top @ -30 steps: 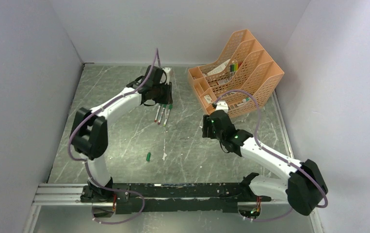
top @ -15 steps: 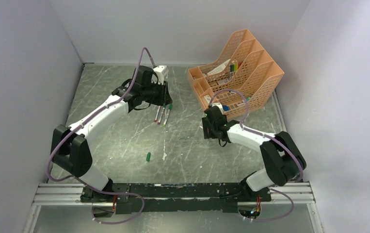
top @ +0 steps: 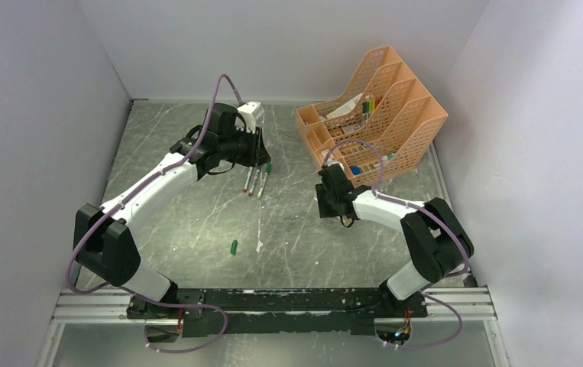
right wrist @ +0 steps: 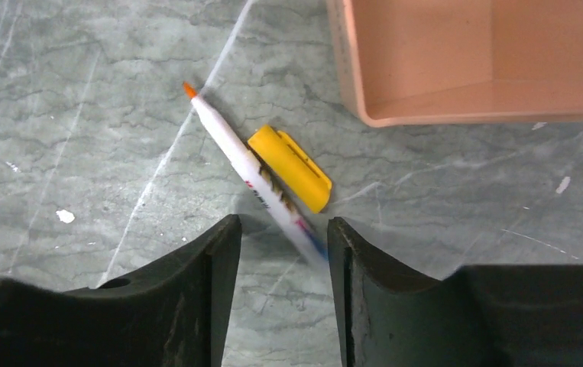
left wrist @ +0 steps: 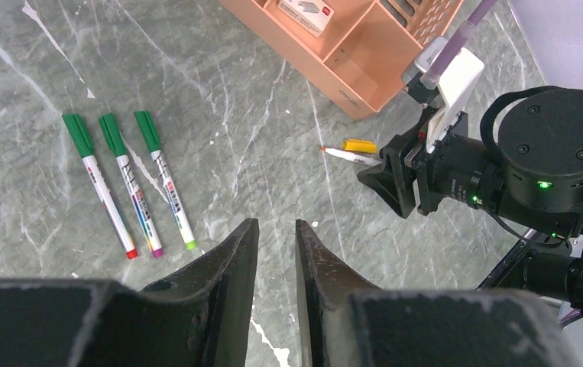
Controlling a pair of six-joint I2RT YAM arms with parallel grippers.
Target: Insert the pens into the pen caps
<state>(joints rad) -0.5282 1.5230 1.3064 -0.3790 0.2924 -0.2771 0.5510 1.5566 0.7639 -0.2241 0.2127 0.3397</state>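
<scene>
Three white pens (left wrist: 129, 186) with dark green caps on lie side by side left of my left gripper (left wrist: 275, 228), which is open, empty and above the table. They also show in the top view (top: 256, 180). A white pen with an orange tip (right wrist: 236, 157) lies uncapped next to a yellow cap (right wrist: 289, 168). My right gripper (right wrist: 280, 233) is open low over it, with the pen's rear end between the fingertips. A loose dark green cap (top: 233, 247) lies mid-table, far from both grippers (top: 254, 149) (top: 326, 200).
An orange mesh desk organiser (top: 372, 115) holding coloured markers stands at the back right, its base (right wrist: 456, 115) just beyond the orange-tipped pen. A tiny white scrap (top: 259, 246) lies beside the loose green cap. Grey walls close in the table on three sides.
Both arms have changed posture: the right elbow swung in and its gripper settled low over the orange-tipped pen. The left wrist shifted slightly left. No object has moved.
</scene>
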